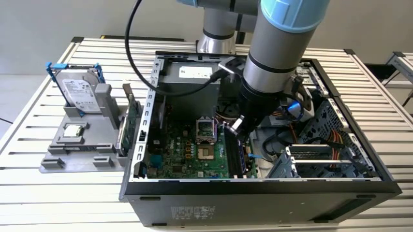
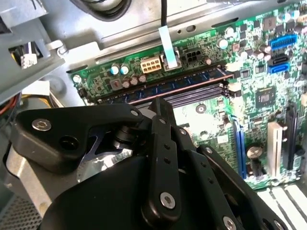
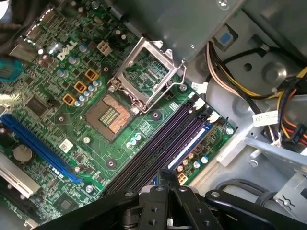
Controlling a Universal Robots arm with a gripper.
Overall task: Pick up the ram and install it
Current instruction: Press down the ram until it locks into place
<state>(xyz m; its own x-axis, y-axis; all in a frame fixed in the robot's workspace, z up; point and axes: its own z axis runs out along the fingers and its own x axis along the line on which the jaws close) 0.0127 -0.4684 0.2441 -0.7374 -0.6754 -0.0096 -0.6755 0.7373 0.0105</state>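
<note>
Claw (image 1: 236, 126) down inside the PC case (image 1: 258, 186), over the memory slots (image 3: 163, 143); can't tell if clenched. Ram (image 2: 172, 85) looks seated; press evenly, square to slot.

A slatted metal table (image 1: 51, 193) stands before a plain grey wall (image 1: 65, 19); another table (image 1: 403, 67) sits alongside.

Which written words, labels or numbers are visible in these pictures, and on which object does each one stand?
Hard drive label: print too small to read.
Power supply sticker: too small to read.
Case sticker: too small to read.
Cable tag: blurred.
White logo on the motherboard: a brand mark, left unquoted.
</note>
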